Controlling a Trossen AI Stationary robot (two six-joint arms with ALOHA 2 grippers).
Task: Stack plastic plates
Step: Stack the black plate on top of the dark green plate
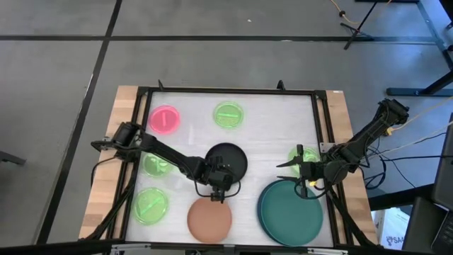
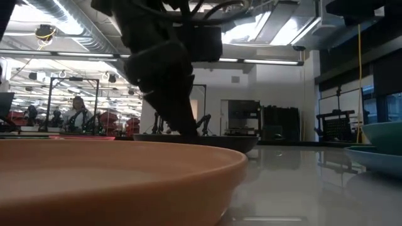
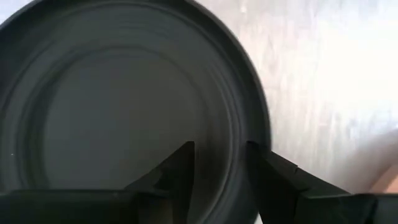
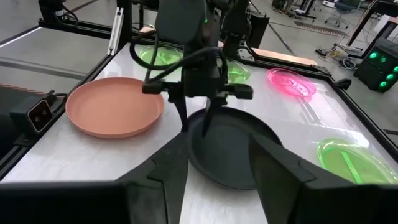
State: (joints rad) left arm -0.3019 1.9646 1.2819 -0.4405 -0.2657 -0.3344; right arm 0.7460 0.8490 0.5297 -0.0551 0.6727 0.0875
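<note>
The left end effector (image 1: 220, 190) was down at the near rim of the round black plastic plate (image 1: 228, 160), which sat flat near the middle of the white table (image 1: 272, 127), and the left wrist view showed its 2 fingers (image 3: 180, 168) parted a little with the rim running between them, one finger over the plate's floor and one outside the edge. It looked like the pick-up step on the black plate: fingers straddling the rim, not yet seen to pinch it, the plate not yet lifted. The next move, by my reading, called for closing on that rim, raising the plate level and carrying it across to a plate of matching size, most likely the round terracotta-orange plastic plate (image 1: 209, 219) just beside it at the near edge. The right end effector (image 1: 294, 166) hung by the far rim of the large round teal plastic plate (image 1: 291, 208), fingers spread open and holding nothing. The count from above: 1 black, 1 terracotta-orange, 1 small pink translucent plate (image 1: 164, 119), and 4 small neon-green translucent plates (image 1: 228, 115), 1 of them partly hidden behind the right arm. The teal plate seemed to rest on another large one, though I could not tell for sure.
</note>
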